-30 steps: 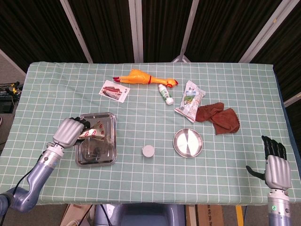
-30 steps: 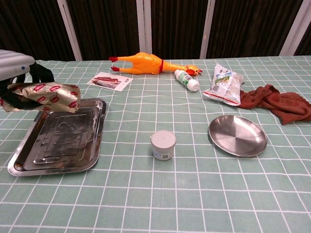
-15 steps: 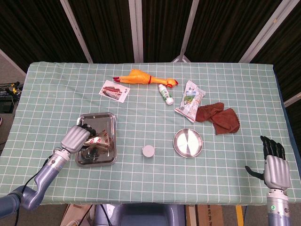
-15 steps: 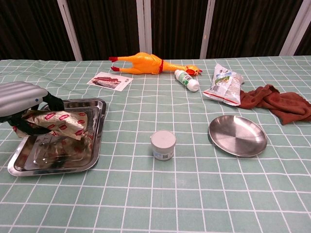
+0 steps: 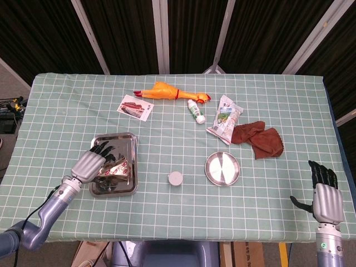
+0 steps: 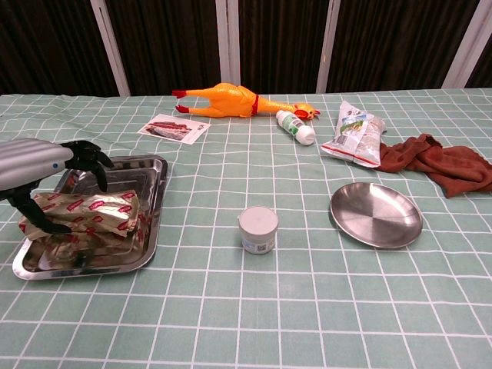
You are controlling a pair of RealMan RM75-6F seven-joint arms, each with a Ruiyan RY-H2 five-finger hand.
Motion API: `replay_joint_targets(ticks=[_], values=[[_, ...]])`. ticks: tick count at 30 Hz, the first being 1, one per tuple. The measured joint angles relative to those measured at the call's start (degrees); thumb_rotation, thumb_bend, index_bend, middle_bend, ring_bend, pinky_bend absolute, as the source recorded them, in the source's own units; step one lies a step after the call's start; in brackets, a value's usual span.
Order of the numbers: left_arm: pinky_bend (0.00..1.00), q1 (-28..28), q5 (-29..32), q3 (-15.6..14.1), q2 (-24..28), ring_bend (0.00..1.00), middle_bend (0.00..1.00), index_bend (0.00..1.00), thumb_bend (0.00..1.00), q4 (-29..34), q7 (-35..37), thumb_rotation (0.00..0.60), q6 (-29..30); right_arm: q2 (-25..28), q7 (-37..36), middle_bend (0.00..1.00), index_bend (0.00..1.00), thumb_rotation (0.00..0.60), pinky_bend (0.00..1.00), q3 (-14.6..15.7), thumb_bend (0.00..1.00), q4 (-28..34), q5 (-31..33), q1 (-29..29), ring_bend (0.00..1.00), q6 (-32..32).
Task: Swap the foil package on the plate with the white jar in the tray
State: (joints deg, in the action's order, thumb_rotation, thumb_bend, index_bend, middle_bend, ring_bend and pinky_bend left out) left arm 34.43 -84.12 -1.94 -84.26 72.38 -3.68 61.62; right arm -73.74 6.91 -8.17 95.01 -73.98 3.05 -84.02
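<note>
The foil package [image 6: 84, 211] is a crinkled, gold-silver pouch with red labels along its side. It lies flat in the metal tray [image 6: 152, 219] at the near left of the bench [image 6: 254, 307], its shape mirrored in the tray's shiny floor. The left hand [image 6: 48, 173] hovers over the package's left end with its dark fingers [image 6: 92, 157] spread apart above it and a thumb curled down by the package's near edge; whether any finger touches the foil cannot be told, but the hand does not clasp it. In the head view the same hand [image 5: 93, 162] sits over the tray's left half.

The white jar [image 6: 258, 229] stands upright on the green checked cloth, between the tray and the round metal plate [image 6: 376, 214], apart from both. The plate holds nothing.

The right hand [image 5: 325, 194] shows only in the head view, at the near right corner of the bench, fingers extended and apart, holding nothing.

Half a second ago the left hand was wrapped around the package, holding it just above the tray floor; a second ago it carried the package higher, over the tray's far left edge. Now the package rests in the tray and the fingers have opened. The jar, plate and right hand have not moved.
</note>
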Motion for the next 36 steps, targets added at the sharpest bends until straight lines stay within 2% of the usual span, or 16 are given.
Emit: replay_joint_targets(ticks=[5,9,15,18,21,24,28,33,36], values=[[0.15,-1.44,-0.97,1.03,3.77,0.00,0.10,0.31,0.21,5.73,1.31,0.600,4.89,2.17,0.70,0.10,0.05,0.600,0.00,1.28,0.12,1.13,-2.22,-0.14,0.08,0.06],[0.14,-4.72,-1.50,1.89,8.81,0.00,0.08,0.30,0.21,11.78,1.29,0.600,12.41,3.02,0.12,0.10,0.05,0.600,0.00,2.24,0.12,1.22,-5.05,0.11,0.08,0.26],[0.13,-11.72,0.27,1.20,17.16,0.00,0.06,0.28,0.21,21.08,-5.54,0.600,19.10,3.78,-1.70,0.10,0.08,0.600,0.00,3.86,0.11,0.55,-11.89,1.91,0.08,1.34],[0.13,-15.51,0.51,0.47,18.71,0.00,0.06,0.28,0.21,23.19,-7.39,0.600,23.40,4.63,-1.67,0.10,0.08,0.600,0.00,4.57,0.11,1.26,-15.97,4.58,0.08,4.22],[0.12,-18.77,-0.26,-0.08,19.20,0.00,0.05,0.28,0.21,23.32,-6.01,0.600,28.04,5.54,-0.57,0.10,0.08,0.600,0.00,4.72,0.11,3.67,-16.89,7.43,0.08,8.55],[0.10,-21.45,-0.96,-0.28,18.99,0.00,0.04,0.26,0.21,22.07,-2.33,0.600,31.56,6.30,2.47,0.10,0.08,0.600,0.00,4.13,0.11,8.61,-16.79,11.53,0.08,14.25],[0.09,-24.10,-0.85,-0.10,18.31,0.00,0.03,0.25,0.21,19.51,1.23,0.600,32.61,5.76,7.55,0.10,0.08,0.600,0.00,2.31,0.11,12.96,-14.32,16.06,0.08,20.04],[0.09,-24.92,-1.60,0.74,17.69,0.00,0.03,0.25,0.21,18.78,1.07,0.600,33.09,1.60,11.05,0.10,0.09,0.600,0.00,-0.26,0.11,14.94,-7.65,20.95,0.09,24.82],[0.09,-25.21,-1.12,1.34,17.35,0.00,0.03,0.25,0.21,18.49,0.33,0.600,32.75,-1.79,13.39,0.10,0.11,0.600,0.00,-1.16,0.11,14.64,-5.01,22.74,0.11,25.64]])
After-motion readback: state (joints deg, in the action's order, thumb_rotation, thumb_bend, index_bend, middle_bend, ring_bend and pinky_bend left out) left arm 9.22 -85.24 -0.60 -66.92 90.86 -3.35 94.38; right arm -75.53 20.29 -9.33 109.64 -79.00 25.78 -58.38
